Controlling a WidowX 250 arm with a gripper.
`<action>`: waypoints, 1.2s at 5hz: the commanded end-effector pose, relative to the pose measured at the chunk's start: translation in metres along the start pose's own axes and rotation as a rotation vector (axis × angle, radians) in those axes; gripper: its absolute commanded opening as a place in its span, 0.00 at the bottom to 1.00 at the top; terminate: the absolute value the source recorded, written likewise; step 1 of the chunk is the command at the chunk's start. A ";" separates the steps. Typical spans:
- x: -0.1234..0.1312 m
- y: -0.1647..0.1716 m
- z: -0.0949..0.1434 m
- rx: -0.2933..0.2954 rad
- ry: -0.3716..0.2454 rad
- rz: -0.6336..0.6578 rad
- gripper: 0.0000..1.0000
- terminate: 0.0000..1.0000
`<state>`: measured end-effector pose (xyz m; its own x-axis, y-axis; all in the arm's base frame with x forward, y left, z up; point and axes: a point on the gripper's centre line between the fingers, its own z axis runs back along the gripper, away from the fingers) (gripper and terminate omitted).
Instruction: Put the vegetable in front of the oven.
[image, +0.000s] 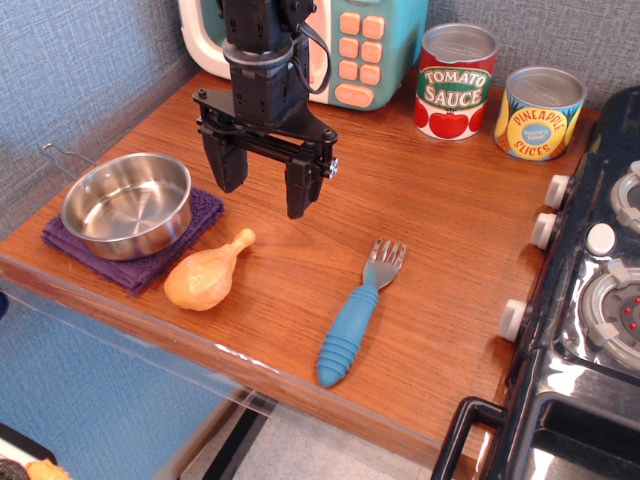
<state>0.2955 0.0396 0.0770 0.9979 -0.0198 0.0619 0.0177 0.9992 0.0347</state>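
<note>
The vegetable (207, 273) is a tan-orange drumstick-shaped toy lying on the wooden table near its front edge, neck pointing up-right, beside the purple cloth. The oven (350, 50) is a toy box with a white frame, teal panel and salmon buttons at the back of the table, partly hidden by the arm. My gripper (262, 182) hangs open and empty above the table in front of the oven, behind and slightly right of the vegetable, not touching it.
A steel pot (128, 204) sits on a purple cloth (70, 245) at the left. A blue-handled fork (358, 315) lies right of the vegetable. Tomato sauce can (455, 82) and pineapple can (538, 112) stand at the back right. A black stove (590, 300) is at the right.
</note>
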 end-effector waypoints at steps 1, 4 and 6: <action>0.000 0.000 0.000 0.000 0.000 0.000 1.00 0.00; -0.013 0.012 -0.017 0.011 0.034 0.036 1.00 0.00; -0.013 0.027 -0.035 0.034 0.065 0.086 1.00 0.00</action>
<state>0.2788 0.0649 0.0301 0.9963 0.0732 -0.0442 -0.0706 0.9958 0.0588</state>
